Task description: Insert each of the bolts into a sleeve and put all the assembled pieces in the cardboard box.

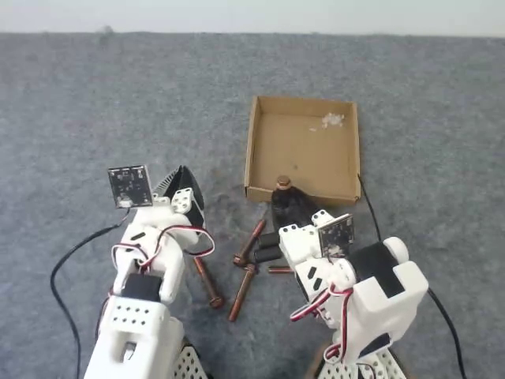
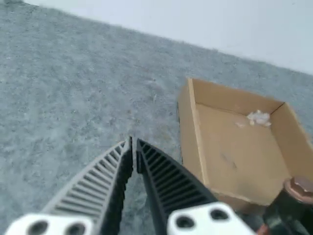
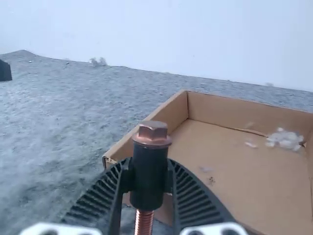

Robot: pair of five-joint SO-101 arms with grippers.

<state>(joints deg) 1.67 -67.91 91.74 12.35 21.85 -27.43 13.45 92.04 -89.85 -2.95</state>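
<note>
**One bolt is in its sleeve, but no piece is in the box yet**

On the left side of the grey table [image 1: 71, 110], the left arm [image 1: 150, 264] stands by itself. The left jaws are closed and hold nothing. They point at bare table, apart from the bolts.

In the middle, loose bolts [image 1: 207, 280] lie on the table between the two arms. Beside them lie dark pieces [image 1: 267, 254] that look like sleeves. I think these are not put together yet.

To the right, the right arm [image 1: 371, 292] holds one finished piece. The right jaws grip a black sleeve [image 3: 148, 176] from both sides. A bolt [image 3: 152, 133] goes through it, with its head on top and its thread poking out below. The piece stands upright, just in front of the near wall of the cardboard box [image 1: 251, 150].

The box has a few white crumbs [image 1: 331, 120] in it and no pieces. So I think the job is just starting. This piece must go in the box, and the other bolts need sleeves.
</note>
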